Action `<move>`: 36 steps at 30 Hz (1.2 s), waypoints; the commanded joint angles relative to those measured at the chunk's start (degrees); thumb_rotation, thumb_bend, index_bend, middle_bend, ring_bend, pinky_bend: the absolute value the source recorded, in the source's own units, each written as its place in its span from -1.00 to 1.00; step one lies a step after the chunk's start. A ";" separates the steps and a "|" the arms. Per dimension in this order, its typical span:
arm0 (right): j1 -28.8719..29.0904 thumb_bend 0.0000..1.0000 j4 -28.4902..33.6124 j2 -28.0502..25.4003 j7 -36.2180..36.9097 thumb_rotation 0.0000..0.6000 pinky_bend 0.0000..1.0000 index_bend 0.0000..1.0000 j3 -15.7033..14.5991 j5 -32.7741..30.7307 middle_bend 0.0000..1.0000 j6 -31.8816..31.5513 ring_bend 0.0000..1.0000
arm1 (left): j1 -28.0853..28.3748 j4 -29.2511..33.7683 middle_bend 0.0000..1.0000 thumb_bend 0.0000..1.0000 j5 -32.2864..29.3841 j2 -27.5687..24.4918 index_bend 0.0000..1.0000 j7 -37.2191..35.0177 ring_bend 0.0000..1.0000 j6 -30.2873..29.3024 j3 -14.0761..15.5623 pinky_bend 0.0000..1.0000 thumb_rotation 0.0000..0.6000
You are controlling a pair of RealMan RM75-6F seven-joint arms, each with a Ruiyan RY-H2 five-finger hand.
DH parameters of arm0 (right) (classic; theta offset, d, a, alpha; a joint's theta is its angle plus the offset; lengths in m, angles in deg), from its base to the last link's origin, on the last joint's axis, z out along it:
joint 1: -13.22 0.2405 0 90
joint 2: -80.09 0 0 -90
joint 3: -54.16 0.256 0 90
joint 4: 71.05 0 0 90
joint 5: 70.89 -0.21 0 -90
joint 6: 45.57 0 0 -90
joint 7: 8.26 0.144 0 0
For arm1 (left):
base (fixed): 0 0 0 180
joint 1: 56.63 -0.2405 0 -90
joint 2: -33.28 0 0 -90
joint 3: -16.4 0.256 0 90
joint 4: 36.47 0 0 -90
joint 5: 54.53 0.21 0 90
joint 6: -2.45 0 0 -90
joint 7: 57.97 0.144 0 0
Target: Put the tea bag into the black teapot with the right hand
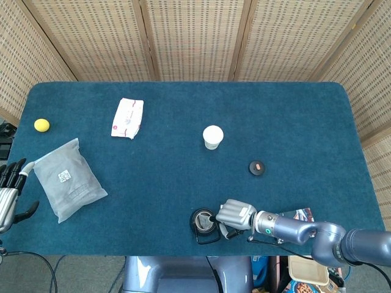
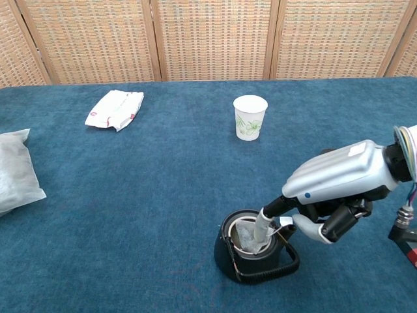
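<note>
The black teapot stands near the table's front edge, its lid off and its coiled handle folded toward the front. The white tea bag lies inside the opening, and its small tag sits at the rim. My right hand hovers just right of the pot, and one of its fingers reaches down into the opening and presses on the tea bag. Its other fingers are curled under. In the head view the right hand touches the teapot. My left hand rests off the table's left edge, empty, fingers spread.
A paper cup stands behind the pot. A small black disc lies to the right. A white packet, a grey pouch and a yellow ball are on the left side. A dark box lies at the right edge.
</note>
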 commanded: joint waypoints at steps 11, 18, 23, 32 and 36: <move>0.12 1.00 -1.73 2.24 -2.35 -0.41 1.00 -0.57 0.73 -2.46 1.00 1.46 1.00 | -0.20 -0.51 -1.00 -0.36 -0.09 0.08 -1.00 -0.59 -1.00 -0.03 0.12 -1.00 1.00; -0.13 1.00 -1.49 2.61 -3.66 -0.40 1.00 -0.57 0.40 -2.95 1.00 1.81 1.00 | -0.14 -0.66 -1.00 -0.36 0.01 0.17 -1.00 -0.71 -1.00 0.10 0.17 -1.00 1.00; -0.36 1.00 -0.60 2.37 -4.69 -0.39 1.00 -0.57 0.08 -3.14 1.00 1.84 1.00 | -0.15 -0.80 -1.00 -0.36 -0.01 0.26 -1.00 -0.94 -1.00 0.12 0.17 -1.00 1.00; -0.55 1.00 1.42 0.86 -5.66 -0.40 1.00 -0.57 0.43 -3.58 1.00 1.10 1.00 | -0.35 -1.31 -1.00 -0.36 0.27 0.27 -1.00 -1.83 -1.00 -0.29 0.17 -1.00 1.00; -0.73 1.00 1.93 0.50 -5.97 -0.41 1.00 -0.57 0.78 -4.02 1.00 0.77 1.00 | -0.39 -1.48 -1.00 -0.36 0.41 0.35 -1.00 -2.13 -1.00 -0.39 0.19 -1.00 1.00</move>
